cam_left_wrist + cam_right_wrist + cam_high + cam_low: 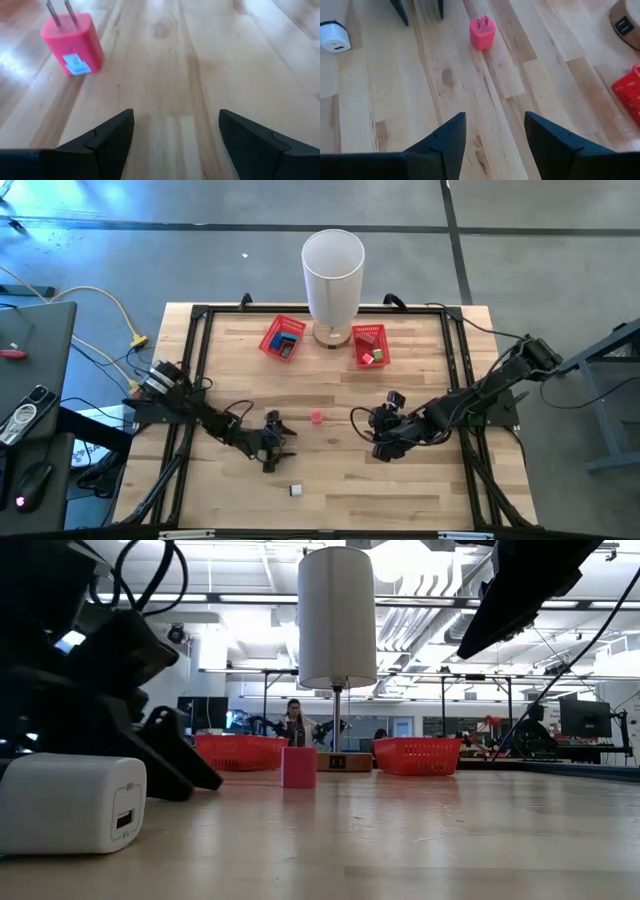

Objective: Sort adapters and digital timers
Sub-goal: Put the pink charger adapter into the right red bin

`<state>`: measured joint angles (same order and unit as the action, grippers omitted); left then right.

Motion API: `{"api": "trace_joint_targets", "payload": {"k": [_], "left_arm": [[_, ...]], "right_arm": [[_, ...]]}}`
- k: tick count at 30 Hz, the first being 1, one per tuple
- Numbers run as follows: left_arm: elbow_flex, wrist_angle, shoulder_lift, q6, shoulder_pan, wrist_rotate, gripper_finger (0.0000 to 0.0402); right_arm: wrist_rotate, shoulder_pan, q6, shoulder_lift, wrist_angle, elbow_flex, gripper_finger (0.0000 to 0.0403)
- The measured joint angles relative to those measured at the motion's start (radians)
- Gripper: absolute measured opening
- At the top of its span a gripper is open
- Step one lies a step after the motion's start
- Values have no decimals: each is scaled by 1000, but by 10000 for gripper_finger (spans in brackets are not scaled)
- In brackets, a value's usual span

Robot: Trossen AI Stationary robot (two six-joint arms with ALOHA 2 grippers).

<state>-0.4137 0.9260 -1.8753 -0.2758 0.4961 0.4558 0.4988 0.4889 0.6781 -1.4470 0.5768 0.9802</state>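
A pink plug adapter (317,417) stands on the table's middle with its two prongs up; it also shows in the left wrist view (72,42), the right wrist view (482,32) and the low view (299,767). A white adapter (296,490) lies near the front edge, close to the low camera (70,802). My left gripper (281,442) is open and empty, low over the table just left of the pink adapter. My right gripper (374,436) is open and empty to the right of it.
Two red baskets (283,337) (370,345) stand at the table's far side, either side of a white lamp (333,275); each holds small items. The pink adapter stands between the grippers. A person shows far off in the room behind.
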Motion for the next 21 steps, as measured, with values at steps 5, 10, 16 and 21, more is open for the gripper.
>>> {"api": "trace_joint_targets", "payload": {"k": [5,10,16,21], "left_arm": [[0,139,-102,13,-36,37,282],[0,286,-173,24,-72,46,282],[-2,357,-201,36,-109,55,281],[-2,358,-201,31,-148,56,281]], "right_arm": [[0,-6,-30,-23,-42,2,189],[-6,-6,-55,-66,-63,2,189],[-10,-12,-81,-134,-91,0,189],[-10,-21,-109,-180,-155,0,189]]}}
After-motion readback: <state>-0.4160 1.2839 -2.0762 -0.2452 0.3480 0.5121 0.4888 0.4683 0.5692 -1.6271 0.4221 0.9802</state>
